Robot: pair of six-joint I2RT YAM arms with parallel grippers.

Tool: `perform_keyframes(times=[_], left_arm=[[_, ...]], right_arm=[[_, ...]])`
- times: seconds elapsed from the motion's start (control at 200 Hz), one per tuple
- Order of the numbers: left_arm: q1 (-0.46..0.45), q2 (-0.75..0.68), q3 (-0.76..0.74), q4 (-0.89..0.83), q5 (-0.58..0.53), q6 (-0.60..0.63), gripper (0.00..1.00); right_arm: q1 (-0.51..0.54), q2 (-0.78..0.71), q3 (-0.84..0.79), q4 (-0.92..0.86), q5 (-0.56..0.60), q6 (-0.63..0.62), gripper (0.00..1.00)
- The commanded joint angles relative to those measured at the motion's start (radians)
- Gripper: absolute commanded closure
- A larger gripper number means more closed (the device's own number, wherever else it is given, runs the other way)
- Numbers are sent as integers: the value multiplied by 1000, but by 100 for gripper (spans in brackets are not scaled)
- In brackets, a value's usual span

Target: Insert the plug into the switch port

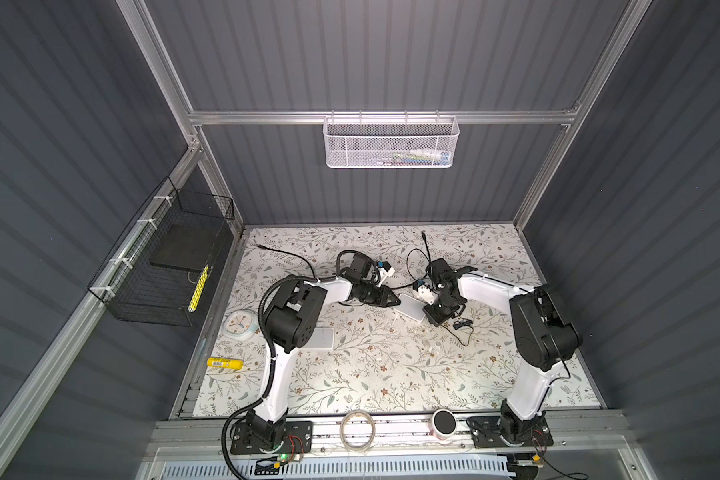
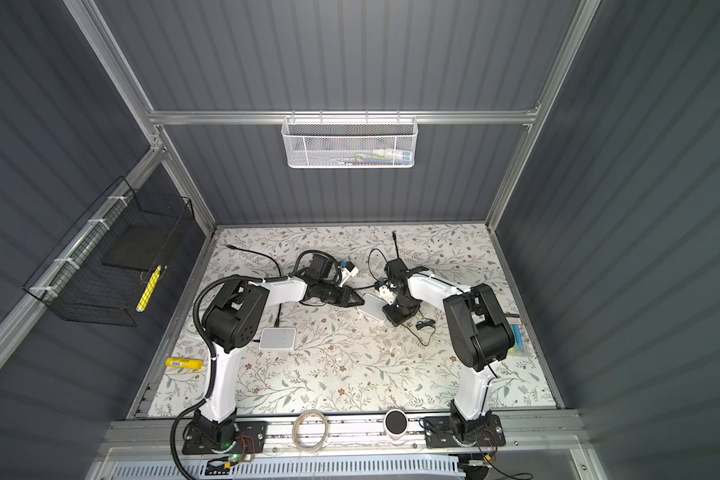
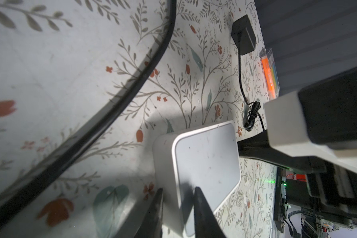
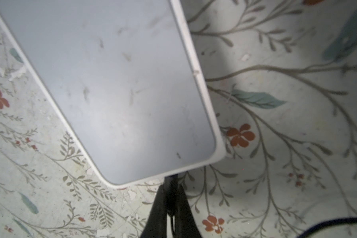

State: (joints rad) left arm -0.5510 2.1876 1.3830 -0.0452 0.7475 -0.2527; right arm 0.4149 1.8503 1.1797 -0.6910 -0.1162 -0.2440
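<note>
The switch [image 1: 411, 308] [image 2: 374, 306] is a flat white box with a grey top, lying on the floral table. In the left wrist view my left gripper [image 3: 178, 195] is part open at a corner of the switch [image 3: 206, 160], its fingers either side of the edge. In the right wrist view my right gripper [image 4: 170, 190] is shut on the black plug [image 4: 170, 181], whose tip meets the short side of the switch [image 4: 111, 86]. The port itself is hidden. In a top view the left gripper [image 1: 395, 301] and the right gripper [image 1: 427, 312] flank the switch.
A second white box [image 1: 323, 337] lies by the left arm, with a clock [image 1: 238, 325] and a yellow tube [image 1: 224, 363] further left. A thin black cable [image 1: 462, 328] trails right of the switch. A black adapter [image 3: 244, 35] and a thick black cable [image 3: 111, 111] lie nearby.
</note>
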Motion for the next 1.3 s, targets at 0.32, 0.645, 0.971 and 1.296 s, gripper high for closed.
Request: perform_keyframes(times=[0.32,0.645,0.971,1.296], left_arm=[[-36,72,76,-36,58,36,75],[-58,96,86,-37,83,43,76],[-82,121,96,-24,106,35,77],[-99,135,90,3,125,16,78]], right_arm=[[7,-31,10,94,-62,-36,100],[6,-10,4,203,-70,-49,100],[7,-27,29,221,-71,-81,100],[9,-73,17,295,-92,-90,100]])
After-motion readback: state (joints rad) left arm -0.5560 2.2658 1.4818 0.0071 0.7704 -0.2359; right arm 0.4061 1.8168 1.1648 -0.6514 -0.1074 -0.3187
